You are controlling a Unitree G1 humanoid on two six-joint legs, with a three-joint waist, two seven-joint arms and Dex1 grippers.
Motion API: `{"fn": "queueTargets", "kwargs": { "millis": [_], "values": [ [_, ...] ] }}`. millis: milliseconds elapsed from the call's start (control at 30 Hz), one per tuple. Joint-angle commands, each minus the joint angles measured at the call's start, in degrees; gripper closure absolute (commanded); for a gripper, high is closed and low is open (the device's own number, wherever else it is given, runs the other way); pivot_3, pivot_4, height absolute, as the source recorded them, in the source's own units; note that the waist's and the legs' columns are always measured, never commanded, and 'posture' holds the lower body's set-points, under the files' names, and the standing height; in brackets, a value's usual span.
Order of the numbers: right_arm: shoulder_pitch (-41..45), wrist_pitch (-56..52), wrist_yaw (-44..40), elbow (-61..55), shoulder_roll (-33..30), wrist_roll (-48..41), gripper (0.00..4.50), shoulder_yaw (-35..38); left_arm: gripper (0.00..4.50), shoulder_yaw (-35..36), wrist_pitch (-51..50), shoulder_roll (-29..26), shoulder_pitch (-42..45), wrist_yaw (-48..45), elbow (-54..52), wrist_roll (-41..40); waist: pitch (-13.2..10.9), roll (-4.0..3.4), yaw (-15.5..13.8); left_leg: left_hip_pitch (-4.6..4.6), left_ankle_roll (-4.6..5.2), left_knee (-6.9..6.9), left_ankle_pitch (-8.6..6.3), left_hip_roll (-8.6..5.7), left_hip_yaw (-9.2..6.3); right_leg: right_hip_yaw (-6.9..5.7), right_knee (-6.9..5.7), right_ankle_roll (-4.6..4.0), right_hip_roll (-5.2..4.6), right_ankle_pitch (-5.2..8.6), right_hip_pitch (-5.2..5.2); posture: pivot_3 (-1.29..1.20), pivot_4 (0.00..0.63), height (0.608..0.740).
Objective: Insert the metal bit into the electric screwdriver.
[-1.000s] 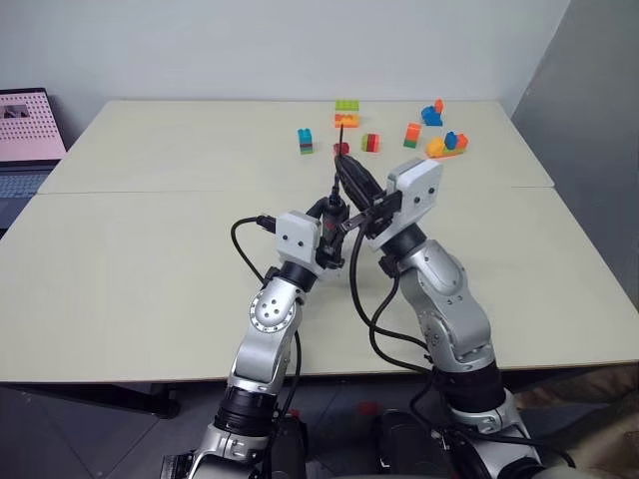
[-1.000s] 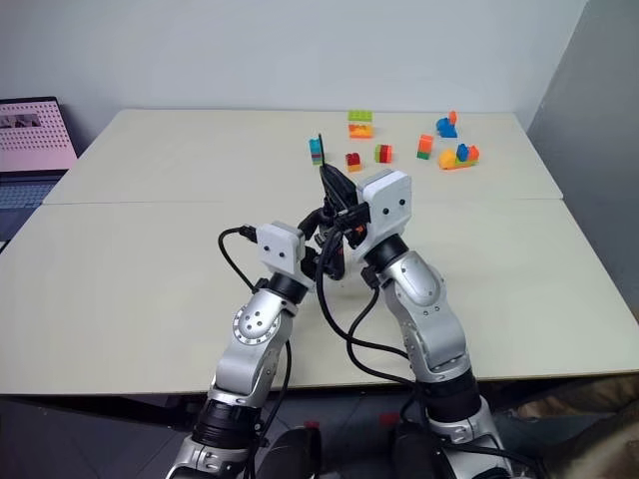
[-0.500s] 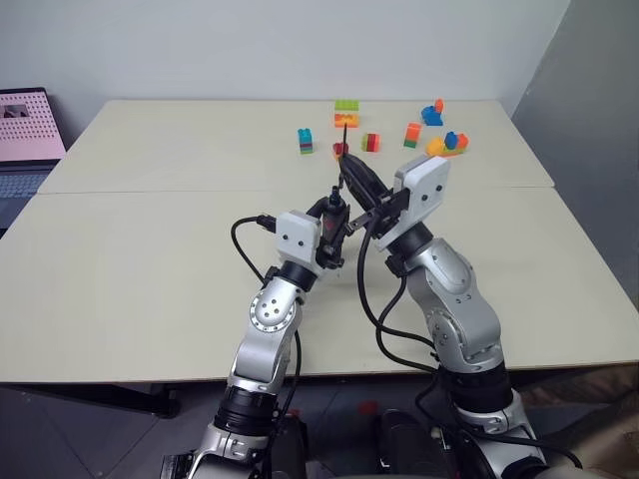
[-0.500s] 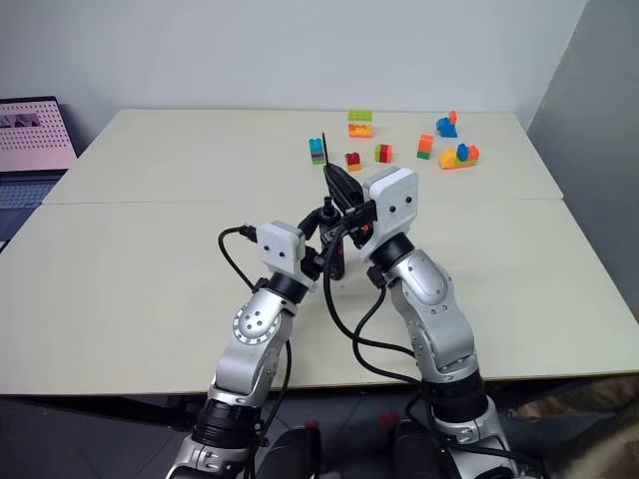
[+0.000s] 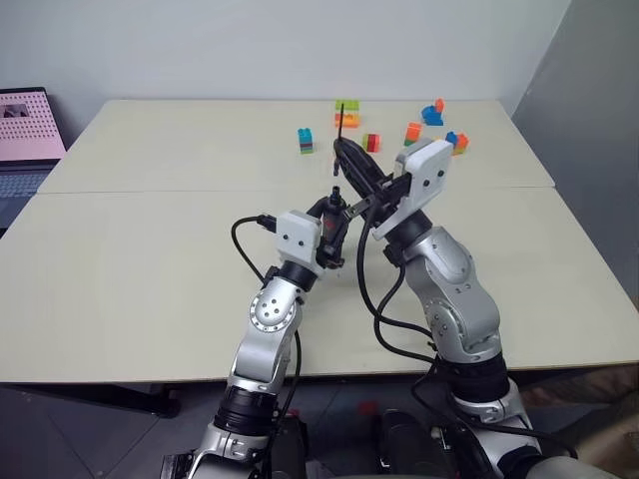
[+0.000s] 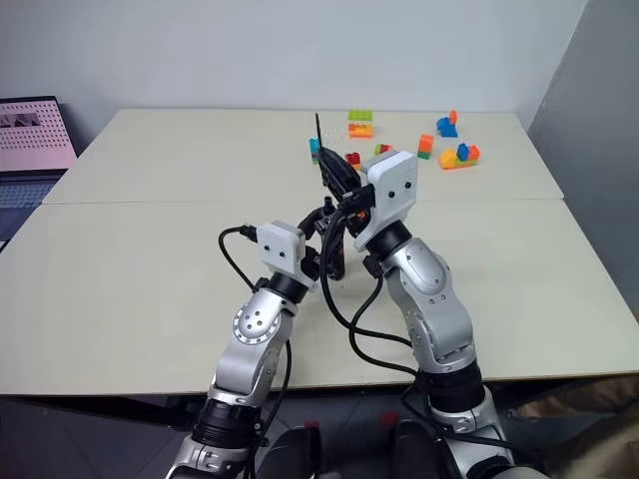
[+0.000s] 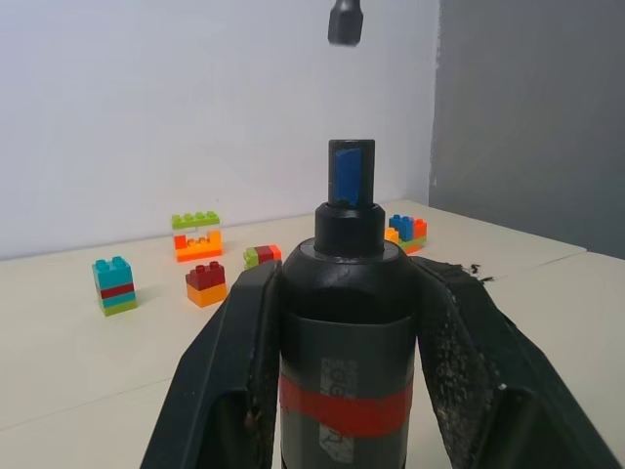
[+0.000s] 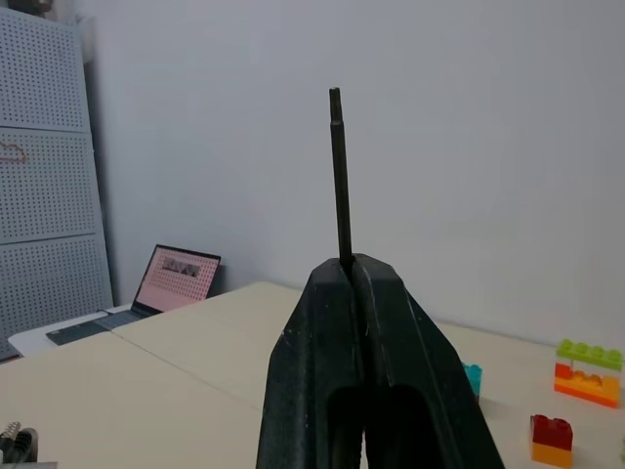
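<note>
Bit [image 8: 339,176] lifted slightly, right jaws clenching it; left jaws grasping screwdriver [image 7: 344,332].

Both arms raised, converging (right above left); left tool [image 7: 342,322] clamped, right tool [image 8: 354,283] pinched closed.

The screwdriver [image 7: 344,322] is held upright above the table [image 5: 150,249], with the bit [image 8: 339,176] above and just behind it; toy bricks [image 5: 344,110] lie further back.

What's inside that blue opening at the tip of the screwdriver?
Nothing yet: the electric screwdriver has an empty blue socket. The metal bit is apart, pinched in the right hand. Deeper inside is hidden.
</note>
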State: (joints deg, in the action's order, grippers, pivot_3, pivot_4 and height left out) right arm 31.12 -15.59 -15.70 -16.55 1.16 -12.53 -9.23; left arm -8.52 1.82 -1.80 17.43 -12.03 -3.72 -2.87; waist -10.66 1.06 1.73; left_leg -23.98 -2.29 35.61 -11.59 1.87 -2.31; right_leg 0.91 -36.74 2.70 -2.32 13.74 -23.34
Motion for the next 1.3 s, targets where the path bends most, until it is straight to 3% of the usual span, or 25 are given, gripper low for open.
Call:
{"fn": "queueTargets", "kwargs": {
  "millis": [33, 833, 1300],
  "values": [
    [0.6, -0.1, 0.4, -1.2, 0.5, -0.4, 4.50, 0.3, 2.87, 0.0, -1.8, -0.4, -1.0, -0.2, 1.8, 0.5, 0.0, 0.00, 0.0, 0.00, 0.00, -0.01, 0.00, 0.00, 0.00, 0.00, 0.00, 0.00, 0.00, 0.00, 0.00, 0.00, 0.150, 0.740],
    [2.9, -12.1, 1.2, -6.1, -1.9, -5.3, 4.50, 2.8, 2.87, -0.3, -1.5, -0.2, -1.6, 0.0, 1.7, 0.6, 0.0, 0.00, 0.0, 0.01, 0.00, -0.12, 0.00, 0.00, -0.01, -0.02, 0.00, -0.06, 0.00, 0.04, -0.04, 0.00, 0.150, 0.740],
    [3.2, -12.4, 1.3, -6.5, -1.1, -5.7, 4.50, 2.5, 2.87, -0.3, -1.4, -0.2, -1.7, 0.0, 1.7, 0.7, 0.0, 0.00, 0.0, 0.01, 0.00, -0.15, 0.00, 0.00, 0.00, -0.02, 0.00, -0.07, 0.00, 0.06, -0.04, 0.00, 0.150, 0.740]
  ]
}}
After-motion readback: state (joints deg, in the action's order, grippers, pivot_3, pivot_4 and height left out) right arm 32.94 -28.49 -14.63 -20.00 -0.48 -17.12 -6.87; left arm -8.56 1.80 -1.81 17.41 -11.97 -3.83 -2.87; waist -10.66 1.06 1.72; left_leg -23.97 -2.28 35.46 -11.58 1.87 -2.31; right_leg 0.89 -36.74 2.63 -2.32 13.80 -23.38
